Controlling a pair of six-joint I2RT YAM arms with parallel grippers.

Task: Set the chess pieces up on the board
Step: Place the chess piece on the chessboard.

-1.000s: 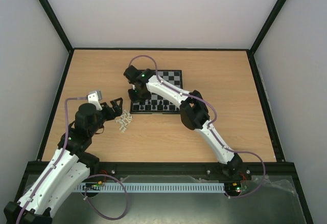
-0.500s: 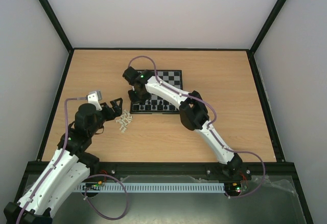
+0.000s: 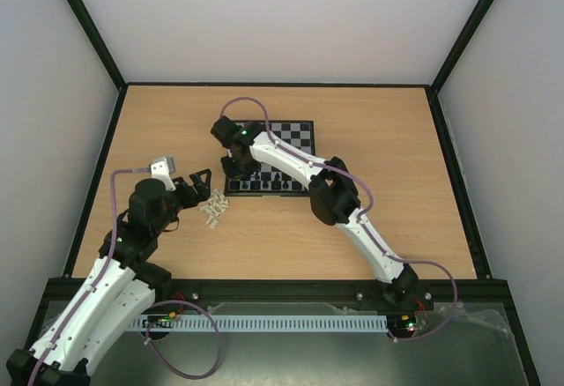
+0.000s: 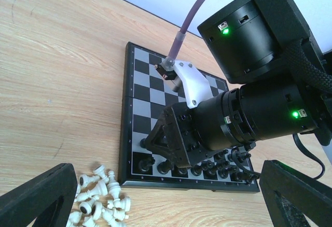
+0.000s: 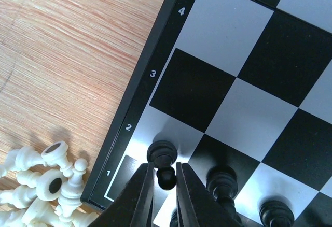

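The board [image 3: 291, 130] lies at the table's middle, with black chess pieces [image 3: 273, 183] standing along its near rows. My right gripper [image 3: 236, 167] hangs over the board's near left corner. In the right wrist view its fingers [image 5: 140, 196] are closed on the head of a black pawn [image 5: 162, 152], whose base stands on a silver square of row 2. Cream-white chess pieces [image 3: 212, 210] lie in a heap on the wood just left of the board. My left gripper [image 3: 198, 183] is open and empty beside that heap.
The right arm [image 4: 249, 108] fills much of the left wrist view and hides part of the board [image 4: 142, 82]. The white heap [image 4: 96, 196] lies between the left fingers and the board's edge. Bare wood surrounds the board, with white walls at the table's sides.
My right gripper has shifted slightly left over the board's near left corner. The left arm and the white heap have not moved.
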